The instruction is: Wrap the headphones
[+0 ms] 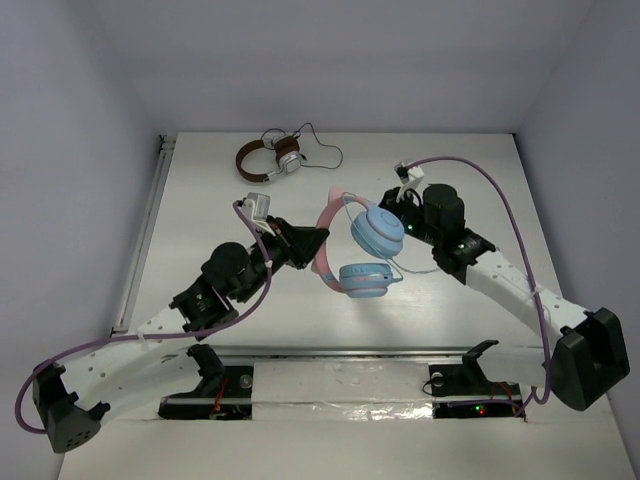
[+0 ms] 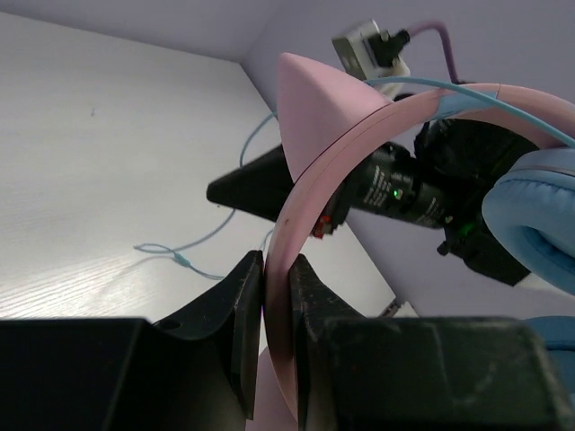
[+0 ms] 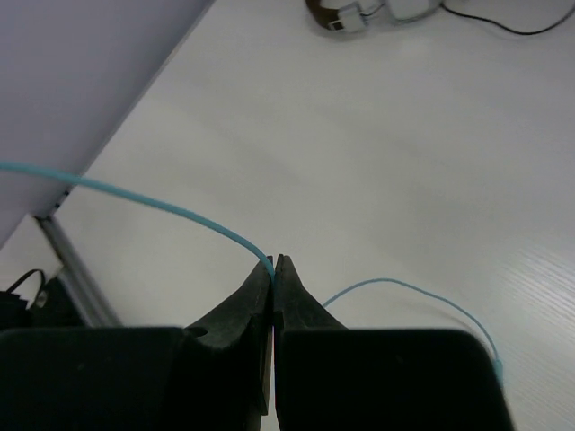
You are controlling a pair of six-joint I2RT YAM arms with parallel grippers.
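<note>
Jaws of the left gripper are pressed on the pink headband. This holds the headphones steady over the middle of the table, and they are lifted high. Just beyond them, the right gripper pinches the thin blue cable between its closed tips. I think this is to lead the cable around the headband. A loose part of the cable lies on the table. Far behind, brown-and-white headphones lie apart, not touched.

A white wood-grain table sits enclosed by plain pale lavender walls under even, soft light.
</note>
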